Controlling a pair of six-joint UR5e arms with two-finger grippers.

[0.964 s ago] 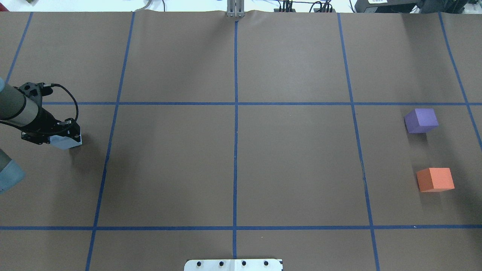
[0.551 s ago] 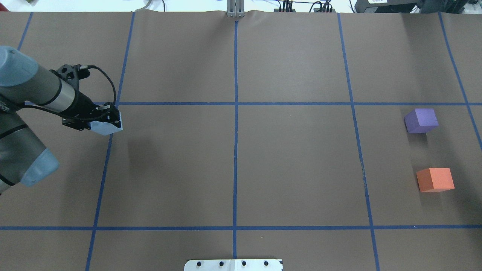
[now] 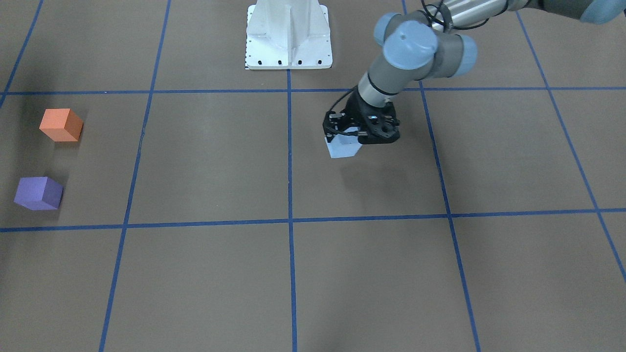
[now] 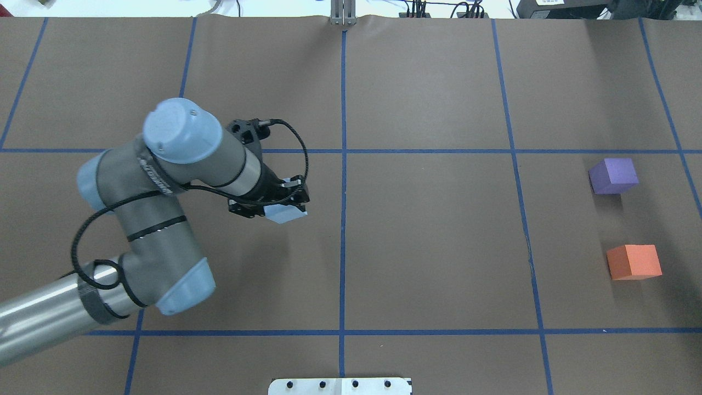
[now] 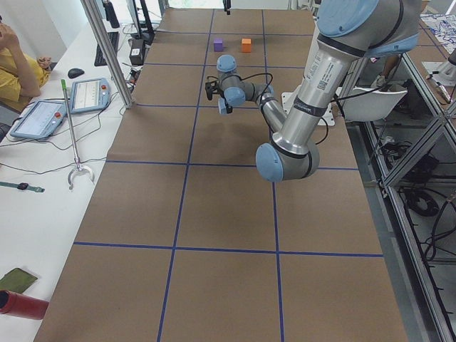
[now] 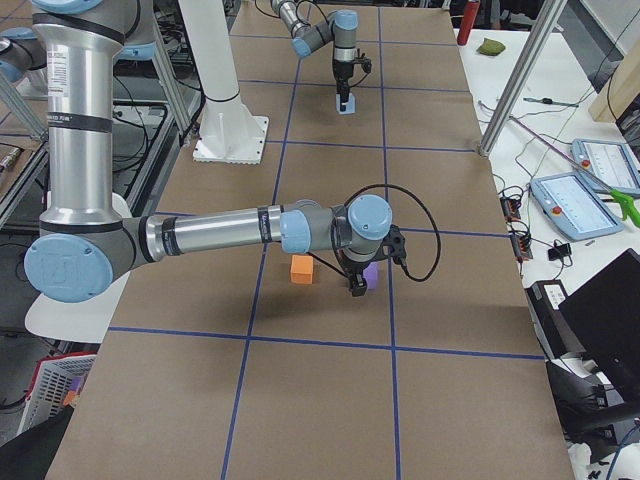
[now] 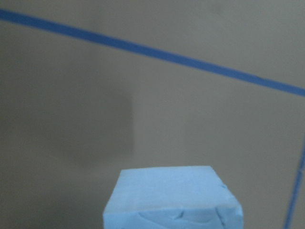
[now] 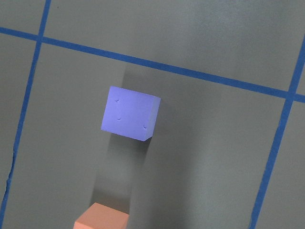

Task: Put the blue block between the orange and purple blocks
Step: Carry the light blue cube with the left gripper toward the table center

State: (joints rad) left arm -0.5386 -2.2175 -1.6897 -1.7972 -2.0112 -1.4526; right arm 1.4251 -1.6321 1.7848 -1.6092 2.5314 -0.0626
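My left gripper (image 4: pixel 281 210) is shut on the light blue block (image 4: pixel 286 214) and holds it above the table, just left of the centre line. The block also shows in the front-facing view (image 3: pixel 343 147) and fills the bottom of the left wrist view (image 7: pixel 171 198). The purple block (image 4: pixel 614 175) and the orange block (image 4: pixel 634 261) sit apart at the far right, with a gap between them. My right gripper (image 6: pixel 355 288) hovers over them in the exterior right and left views; I cannot tell if it is open. The right wrist view looks down on the purple block (image 8: pixel 129 113) and the orange block (image 8: pixel 102 217).
The brown table is marked with a blue tape grid (image 4: pixel 343 219). The robot's white base plate (image 3: pixel 288 34) stands at the near middle edge. Tablets (image 5: pixel 89 92) and a metal pole (image 5: pixel 107 53) stand on the operators' side bench.
My left arm has swung right from the table's far left edge toward the centre line, carrying the blue block. The purple and orange blocks have not moved.
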